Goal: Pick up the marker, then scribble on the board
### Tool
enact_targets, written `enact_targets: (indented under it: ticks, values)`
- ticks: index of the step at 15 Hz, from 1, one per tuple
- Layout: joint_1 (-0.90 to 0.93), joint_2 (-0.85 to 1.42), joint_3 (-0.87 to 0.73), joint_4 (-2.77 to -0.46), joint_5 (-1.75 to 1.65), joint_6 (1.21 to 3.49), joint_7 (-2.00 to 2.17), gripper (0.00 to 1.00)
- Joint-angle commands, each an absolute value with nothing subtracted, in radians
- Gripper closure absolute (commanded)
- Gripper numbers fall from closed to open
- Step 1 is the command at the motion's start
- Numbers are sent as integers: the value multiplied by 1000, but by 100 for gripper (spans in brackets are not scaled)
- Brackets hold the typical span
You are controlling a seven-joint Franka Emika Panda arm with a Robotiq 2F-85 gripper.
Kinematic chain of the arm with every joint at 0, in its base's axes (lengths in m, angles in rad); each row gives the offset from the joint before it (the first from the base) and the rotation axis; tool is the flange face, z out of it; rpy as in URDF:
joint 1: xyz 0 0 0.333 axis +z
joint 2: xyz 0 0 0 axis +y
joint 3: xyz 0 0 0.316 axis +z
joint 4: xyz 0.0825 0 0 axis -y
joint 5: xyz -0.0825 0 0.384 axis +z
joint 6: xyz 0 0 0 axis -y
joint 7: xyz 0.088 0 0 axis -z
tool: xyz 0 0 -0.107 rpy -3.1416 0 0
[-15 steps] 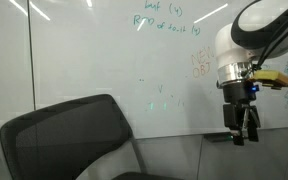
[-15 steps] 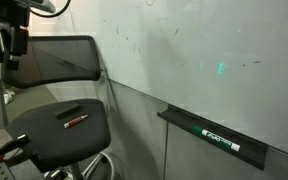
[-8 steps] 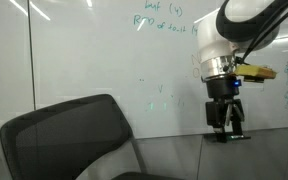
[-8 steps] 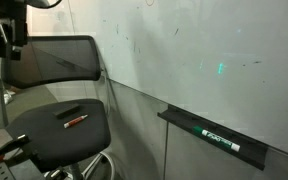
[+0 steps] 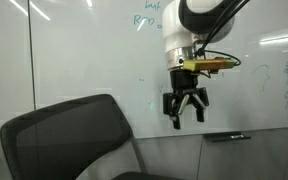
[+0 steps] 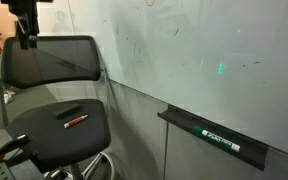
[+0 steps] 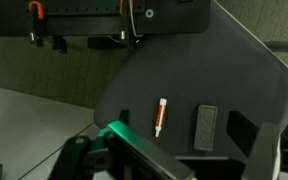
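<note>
Step in hand: approach. The marker [image 7: 161,116] has not been picked up. It lies flat on the chair seat [image 6: 44,140], reddish end toward the seat's forward part in the wrist view. It also shows as a small red stick on the seat in an exterior view [image 6: 76,121].

Pincer [image 5: 188,116]: fingers spread apart, nothing between them. It hangs in the air in front of the board [image 5: 84,60], its fingertips lower than the top of the chair back [image 5: 64,135] and well apart from the marker.

Next move, in my judgement: carry the pincer out over the seat and turn the fingers so they straddle the barrel across its width. I would then descend until the tips are just beside the marker before closing. The seat looks padded and slightly dished, so I would expect the marker to roll if nudged off-centre.

Other items: a dark rectangular block [image 7: 206,125] lies on the seat near the marker, apart from it. It may be an eraser, as the wrist view shows a grey, felt-like face. A ledge [image 6: 214,135] runs along the foot of the board and carries a green-and-white marker.

Obstructions: the chair back stands at the seat's far end, so the descent has to keep clear of it. The block sits near enough to the marker that I judge one finger could foul it.
</note>
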State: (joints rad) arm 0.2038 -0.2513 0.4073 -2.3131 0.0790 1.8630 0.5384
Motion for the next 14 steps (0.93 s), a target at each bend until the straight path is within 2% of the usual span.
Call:
enact_targets:
  ticks: [1,6,14]
  values:
    - [193,-72,406,-2162,-21,1851,696,0]
    - [229,130,344,-1989,-89,1753,760,0]
    - [279,358,241,-1775,16,1567,750,0]
